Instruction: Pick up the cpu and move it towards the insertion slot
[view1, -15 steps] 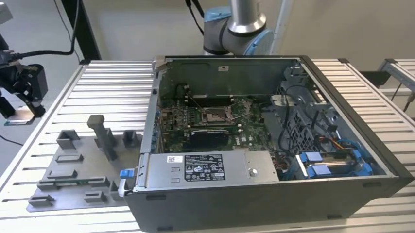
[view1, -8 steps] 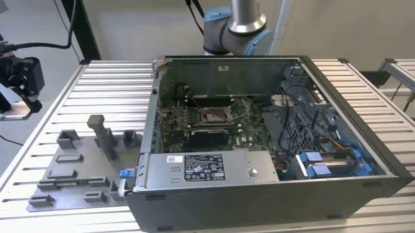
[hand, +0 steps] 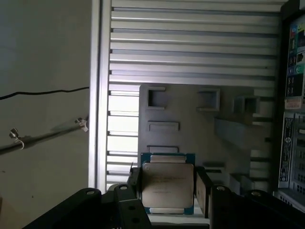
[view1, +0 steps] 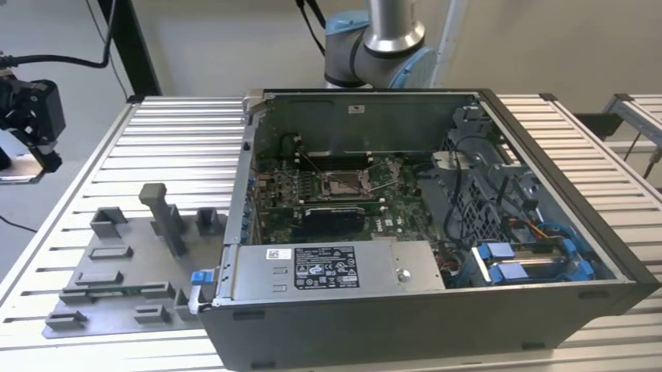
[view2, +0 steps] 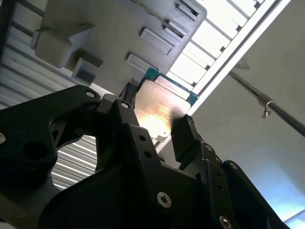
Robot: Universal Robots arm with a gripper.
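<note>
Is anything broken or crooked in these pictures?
Nothing stands out. The cpu is held straight in the gripper. The grey tray lies flat on the table. The insertion slot sits square inside the open case.

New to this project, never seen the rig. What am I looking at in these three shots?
One robot arm stands behind an open computer case on a slatted metal table. The exterior view sees the scene from off the arm; both wrist views come from cameras riding near its gripper. A grey tray of holder blocks lies beside the case, at the exterior view's left. In both wrist views the gripper is shut on the cpu, a flat silvery chip, with the tray behind it. The insertion slot is the metal-framed socket inside the case.
</note>
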